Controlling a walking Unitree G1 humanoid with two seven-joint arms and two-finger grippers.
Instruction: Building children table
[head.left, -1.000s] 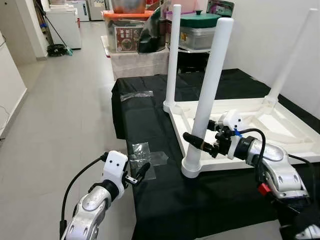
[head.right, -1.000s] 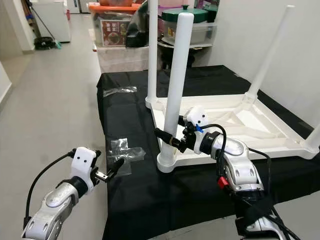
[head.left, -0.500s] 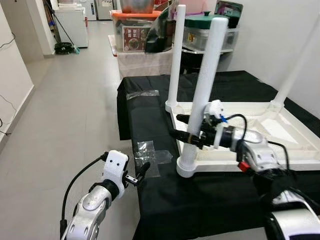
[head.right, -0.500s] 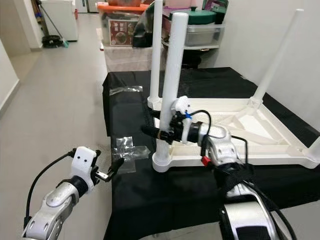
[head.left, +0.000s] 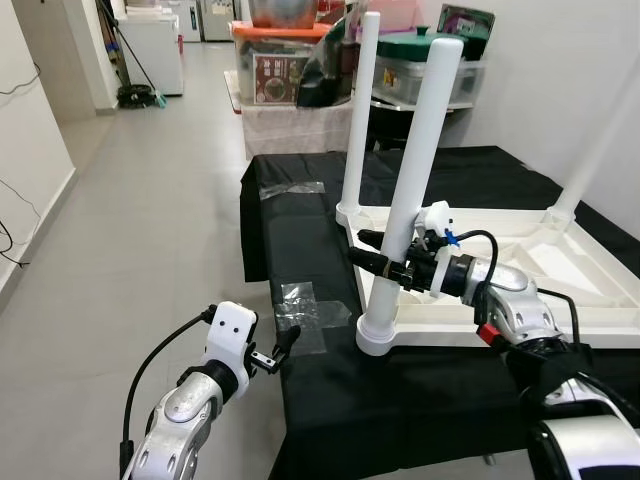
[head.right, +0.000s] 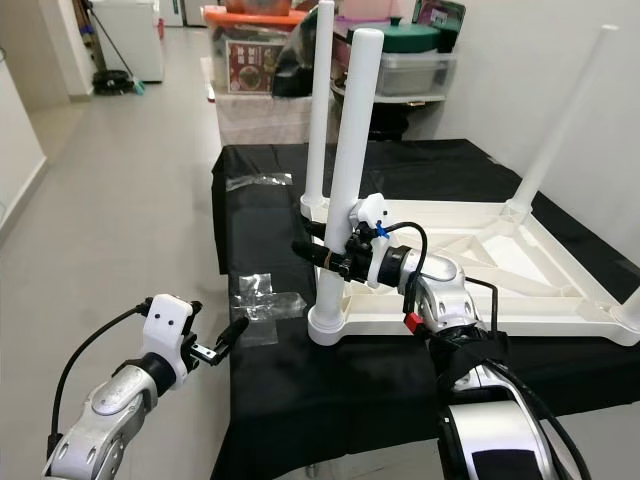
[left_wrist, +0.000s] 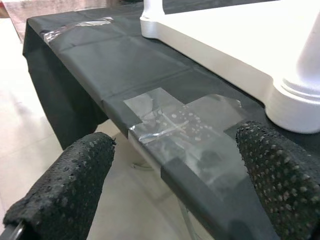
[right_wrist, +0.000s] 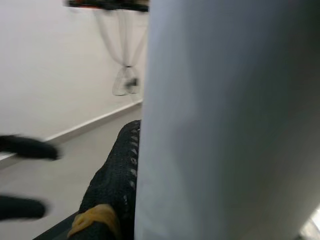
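Covering a low bench, the black cloth (head.left: 330, 215) carries the white children's table (head.left: 520, 270), which lies upside down with its top on the cloth and its legs pointing up. The near-corner leg (head.left: 410, 190) stands upright in its round socket (head.left: 378, 335) at the table's front left corner; a second leg (head.left: 357, 110) rises just behind it, and a third (head.right: 555, 115) stands at the far right corner. Storage bins (head.left: 300, 60) sit stacked beyond the bench on a cloth-covered table.

The right gripper (head.left: 378, 250) reaches across the tabletop to the near-corner leg at roughly a third of its height. One black finger (head.left: 366, 238) passes behind the leg, the other (head.left: 368, 259) in front, jaws closed around it. Right wrist view: leg very close, one dotted finger (right_wrist: 112, 185) pressed against it.

The left gripper (head.left: 282, 345) hovers off the bench's front left edge, apart from the cloth; jaws wide, holding nothing. Between its fingertips (left_wrist: 75, 175) in the left wrist view lie strips of clear tape (left_wrist: 175, 122) stuck to the cloth near the socket.
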